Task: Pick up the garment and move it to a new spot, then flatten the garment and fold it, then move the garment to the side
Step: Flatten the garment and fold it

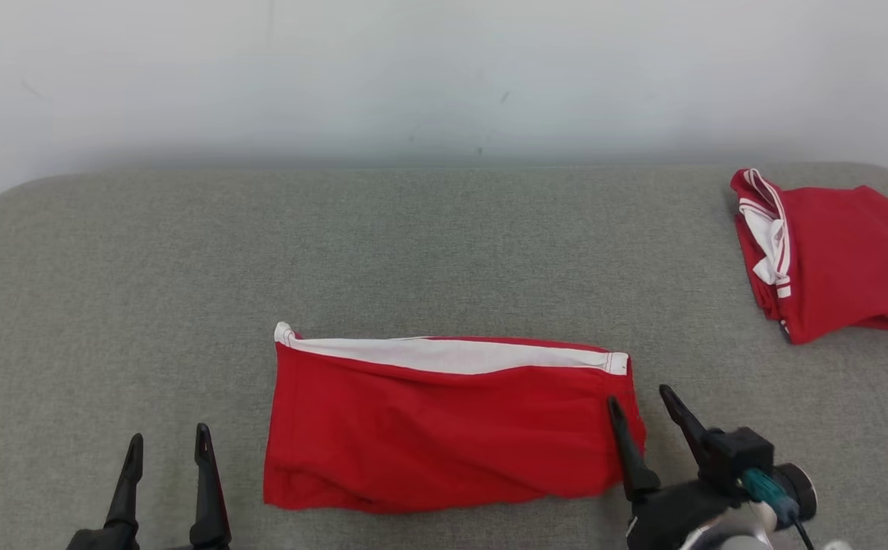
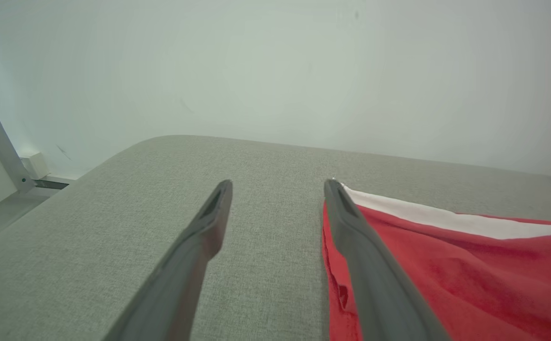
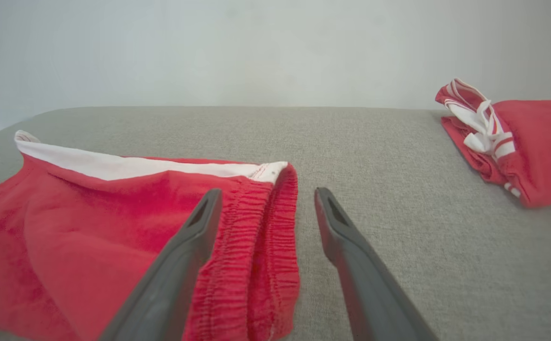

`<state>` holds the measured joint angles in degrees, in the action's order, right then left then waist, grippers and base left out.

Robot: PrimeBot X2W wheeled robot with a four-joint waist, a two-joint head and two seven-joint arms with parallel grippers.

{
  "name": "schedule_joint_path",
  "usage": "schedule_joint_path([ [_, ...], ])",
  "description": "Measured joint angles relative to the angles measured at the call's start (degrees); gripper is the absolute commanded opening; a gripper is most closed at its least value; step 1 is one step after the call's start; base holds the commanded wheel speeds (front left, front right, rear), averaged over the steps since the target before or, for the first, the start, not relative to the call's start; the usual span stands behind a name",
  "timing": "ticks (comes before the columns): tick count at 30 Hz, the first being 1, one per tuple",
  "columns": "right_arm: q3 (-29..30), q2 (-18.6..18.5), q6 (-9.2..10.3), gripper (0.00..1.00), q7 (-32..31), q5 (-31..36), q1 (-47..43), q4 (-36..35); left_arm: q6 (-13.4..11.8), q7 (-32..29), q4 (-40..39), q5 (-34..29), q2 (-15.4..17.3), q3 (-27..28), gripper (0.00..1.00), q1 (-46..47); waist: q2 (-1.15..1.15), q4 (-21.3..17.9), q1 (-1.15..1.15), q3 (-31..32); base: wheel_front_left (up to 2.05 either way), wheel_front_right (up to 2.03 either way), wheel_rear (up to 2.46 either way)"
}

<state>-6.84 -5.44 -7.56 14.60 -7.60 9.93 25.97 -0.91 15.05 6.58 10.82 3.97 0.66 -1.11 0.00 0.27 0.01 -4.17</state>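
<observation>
The garment (image 1: 444, 428) lies flat near the middle of the grey worktop (image 1: 146, 267), towards its near side, folded into a broad red rectangle with a white strip (image 1: 451, 355) along its far edge and soft creases across its face. In the right wrist view its gathered elastic band (image 3: 266, 237) forms the right end. The right jaws are released and grasp nothing; they straddle that end, one finger (image 1: 627, 447) over the red cloth and the other (image 1: 684, 420) over bare worktop just beside it. Whether the first finger touches the cloth cannot be told; the other does not touch it. The left jaws are likewise spread and empty, their fingers (image 1: 203, 473) standing over bare worktop just left of the garment's near left corner, apart from it. In the left wrist view one finger (image 2: 370, 265) lines up along the garment's left edge. A second garment (image 1: 848, 260), red with white-striped trim, sits bunched at the far right of the worktop, well apart from the first. A pale wall (image 1: 444, 76) rises behind.
</observation>
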Motion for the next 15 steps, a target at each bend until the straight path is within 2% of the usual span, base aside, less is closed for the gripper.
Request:
schedule_joint_path([
  [9,0.4,0.4,0.0,1.0,-6.1,0.5,7.4,12.7,1.9,0.0,1.5,-1.0,-0.8,1.3,1.0,0.5,0.0,1.8,0.0,-0.3,0.0,0.0,0.0],
  [15,-0.9,0.6,0.0,1.0,-7.6,-1.4,9.8,18.4,2.4,0.0,2.4,-1.6,-1.0,1.5,1.0,1.2,0.0,2.8,0.0,-0.6,0.0,0.0,0.0],
])
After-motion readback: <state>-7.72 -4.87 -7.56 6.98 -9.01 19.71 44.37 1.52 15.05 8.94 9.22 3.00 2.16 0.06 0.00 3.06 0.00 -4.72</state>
